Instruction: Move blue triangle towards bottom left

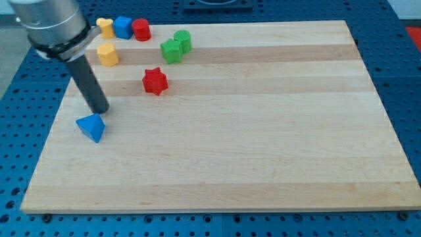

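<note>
The blue triangle (91,126) lies on the wooden board (250,145) near its left edge, about halfway down. My tip (100,110) stands just above and slightly right of the triangle, touching or nearly touching its upper corner. The dark rod rises from there to the view's upper left, into the arm's grey body.
A red star (155,81) lies right of the rod. A yellow block (108,54) sits above it. A yellow heart (104,26), a blue cube (122,27) and a red cylinder (141,29) line the top edge. A green star (171,51) and a green cylinder (182,40) sit together.
</note>
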{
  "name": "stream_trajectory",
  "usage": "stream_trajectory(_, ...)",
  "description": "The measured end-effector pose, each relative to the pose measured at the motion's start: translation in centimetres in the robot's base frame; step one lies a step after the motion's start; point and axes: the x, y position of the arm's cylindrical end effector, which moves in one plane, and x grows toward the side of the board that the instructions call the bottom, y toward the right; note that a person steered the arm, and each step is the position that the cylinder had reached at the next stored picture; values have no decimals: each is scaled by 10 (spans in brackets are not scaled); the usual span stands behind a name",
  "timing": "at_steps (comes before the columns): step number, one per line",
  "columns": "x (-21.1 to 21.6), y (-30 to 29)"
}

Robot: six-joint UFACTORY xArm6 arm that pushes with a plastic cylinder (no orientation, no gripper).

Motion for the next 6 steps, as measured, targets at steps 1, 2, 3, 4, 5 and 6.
stream_trajectory(1,23,4)
stream_trajectory(2,67,-16)
stream_trajectory(3,78,-19)
stream_trajectory(4,70,-13)
stream_trajectory(5,76,-13)
stream_trajectory(6,94,-13)
